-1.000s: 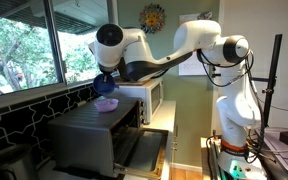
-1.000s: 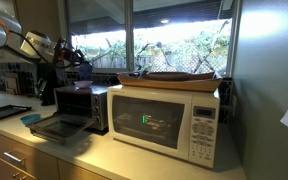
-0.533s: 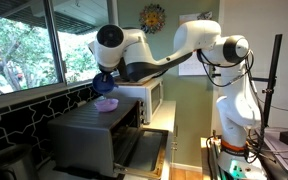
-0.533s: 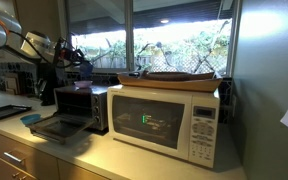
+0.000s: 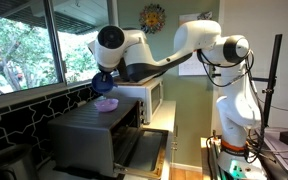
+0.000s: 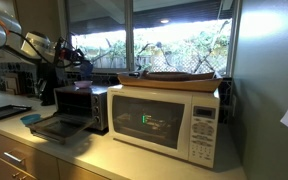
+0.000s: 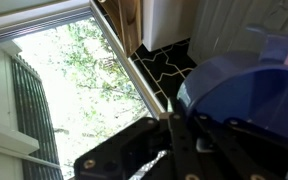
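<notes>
My gripper (image 5: 103,77) hangs just above the top of a dark toaster oven (image 5: 89,135), shut on the rim of a blue bowl (image 5: 102,84). In the wrist view the fingers (image 7: 174,125) are pressed together at the edge of the blue bowl (image 7: 246,92), which fills the right side. A lilac bowl (image 5: 106,104) rests on the oven's top right under the blue one. From the other side the gripper (image 6: 74,60) shows small, above the toaster oven (image 6: 81,104), in front of the window.
The toaster oven's door (image 6: 54,128) is folded down open. A white microwave (image 6: 166,120) stands beside it with a flat tray (image 6: 174,77) on top. A window and black tile backsplash (image 5: 24,115) close off the far side. The robot's base (image 5: 234,125) stands nearby.
</notes>
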`<state>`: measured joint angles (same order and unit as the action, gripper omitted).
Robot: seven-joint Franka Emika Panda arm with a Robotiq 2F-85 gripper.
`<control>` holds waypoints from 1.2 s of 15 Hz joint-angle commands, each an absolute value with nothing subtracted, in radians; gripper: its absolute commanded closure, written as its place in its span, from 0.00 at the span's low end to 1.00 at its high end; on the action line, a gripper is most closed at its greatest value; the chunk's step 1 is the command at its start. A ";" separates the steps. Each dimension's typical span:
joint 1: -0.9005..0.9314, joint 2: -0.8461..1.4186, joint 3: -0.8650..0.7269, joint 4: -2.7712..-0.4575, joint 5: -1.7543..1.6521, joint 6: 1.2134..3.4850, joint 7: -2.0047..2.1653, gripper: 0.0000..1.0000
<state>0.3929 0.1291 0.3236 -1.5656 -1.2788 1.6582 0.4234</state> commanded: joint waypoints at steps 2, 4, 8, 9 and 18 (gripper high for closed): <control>0.389 0.094 0.324 -1.620 -1.318 1.689 0.420 0.99; 0.388 0.093 0.324 -1.623 -1.319 1.692 0.420 0.99; 0.378 0.087 0.323 -1.613 -1.272 1.708 0.408 0.99; 0.376 0.083 0.322 -1.612 -1.262 1.715 0.405 0.99; 0.345 0.057 0.309 -1.607 -1.114 1.745 0.394 0.99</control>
<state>0.3618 0.0915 0.3145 -1.5786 -1.1729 1.7164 0.4110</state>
